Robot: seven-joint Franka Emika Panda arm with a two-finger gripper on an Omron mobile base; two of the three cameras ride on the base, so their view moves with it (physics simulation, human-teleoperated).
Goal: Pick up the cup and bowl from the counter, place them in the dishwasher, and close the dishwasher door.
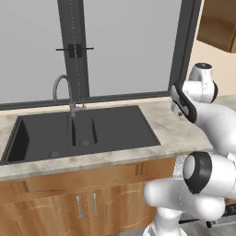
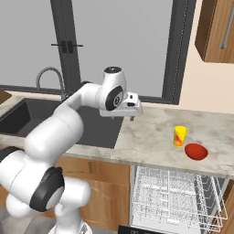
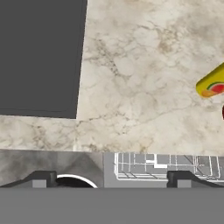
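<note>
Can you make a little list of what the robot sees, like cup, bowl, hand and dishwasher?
cup: yellow, upright on the counter
bowl: red, close beside the cup, nearer the counter's front edge
gripper: over bare counter, between sink and cup, holding nothing, fingers apart
dishwasher: open, white rack pulled out and empty

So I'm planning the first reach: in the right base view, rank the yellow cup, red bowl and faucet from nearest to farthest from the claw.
1. cup, on the counter right of the claw.
2. bowl, just beyond the cup, nearer the counter's front edge.
3. faucet, off left behind the sink.
</note>
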